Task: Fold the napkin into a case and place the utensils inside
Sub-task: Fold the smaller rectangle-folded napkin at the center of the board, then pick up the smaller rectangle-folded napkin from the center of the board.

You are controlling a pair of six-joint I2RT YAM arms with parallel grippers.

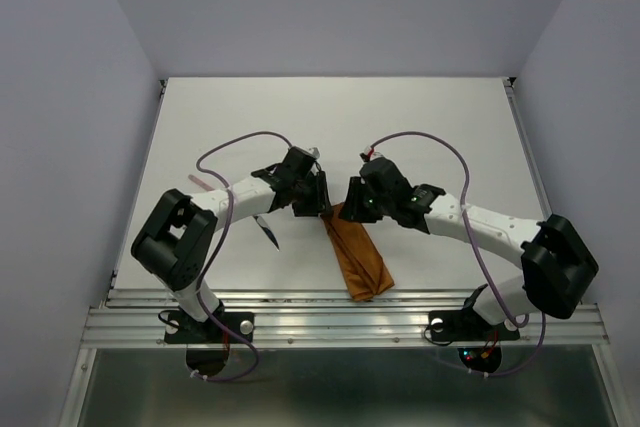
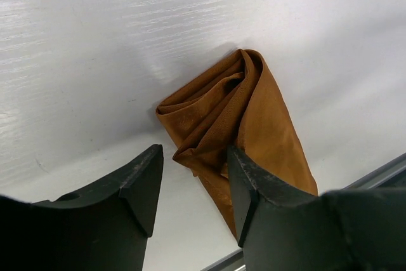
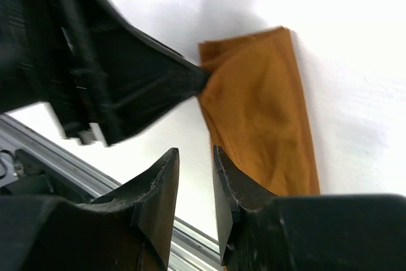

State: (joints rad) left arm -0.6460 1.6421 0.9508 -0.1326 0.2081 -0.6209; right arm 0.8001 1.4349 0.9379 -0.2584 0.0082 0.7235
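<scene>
A white counter (image 1: 400, 127) sits boxed in by pale lavender walls (image 1: 340, 7), with a metal rail (image 1: 340, 317) along its near edge. The rust-orange napkin (image 1: 360, 257) lies folded into a narrow strip near that edge. The left hand (image 2: 193, 157) hovers open over its far end. The right hand (image 3: 195, 157) is empty, its fingers slightly parted.

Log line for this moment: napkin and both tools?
napkin: folded strip on table | left tool: open, over napkin's bunched end | right tool: open, empty, beside napkin
</scene>
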